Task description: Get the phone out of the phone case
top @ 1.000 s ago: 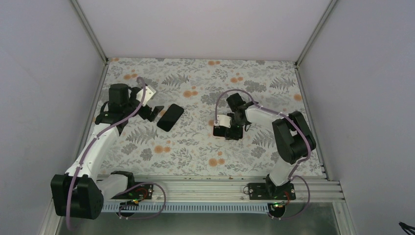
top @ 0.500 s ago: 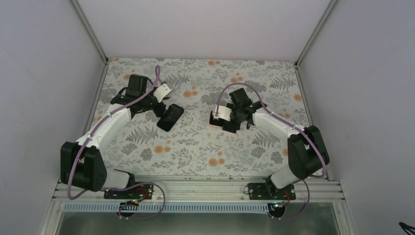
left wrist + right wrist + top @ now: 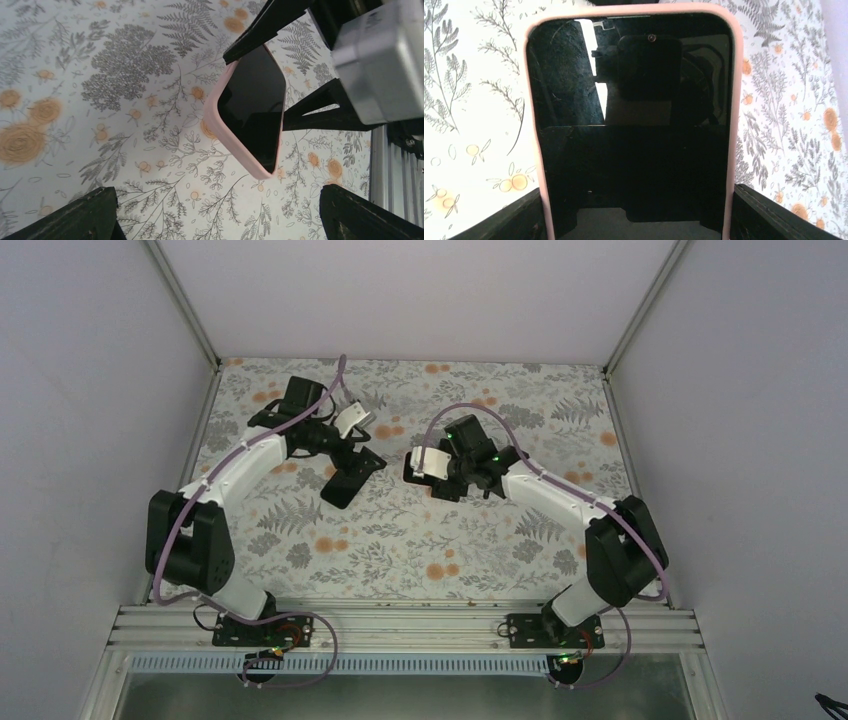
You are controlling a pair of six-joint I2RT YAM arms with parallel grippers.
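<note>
Confirm the hold first. Check the right gripper (image 3: 639, 200): clenched across the width of the phone (image 3: 252, 107) at one short end, bearing on the pink phone case (image 3: 214, 125) rather than on the glass. Locate the cased phone over the middle of the floral worktop (image 3: 480, 540), about midway between far and near edges, screen up, tilted, apparently raised off the surface. Check the left gripper (image 3: 216, 200): spread wide, grasping nothing, aimed at the free short end from the left-edge side, near yet apart.

Proceed as follows (judgement only):
1. Advance the left gripper to a free corner, not to the mid-edge.
2. Close on the pink lip alone; keep off the screen.
3. Peel the lip back and away from the glass, one corner at a time.
4. Avoid over-squeezing on the right side; expect side pressure to lock the phone in.
5. Work low over the worktop to limit any drop.

Disregard the black phone-shaped slab (image 3: 345, 485) lying left of the middle, just beside the left gripper (identity not determinable).

Markings: no brand, label or legible writing found on case or screen; only a reflection of the wrist camera (image 3: 380, 60) in the dark glass
</note>
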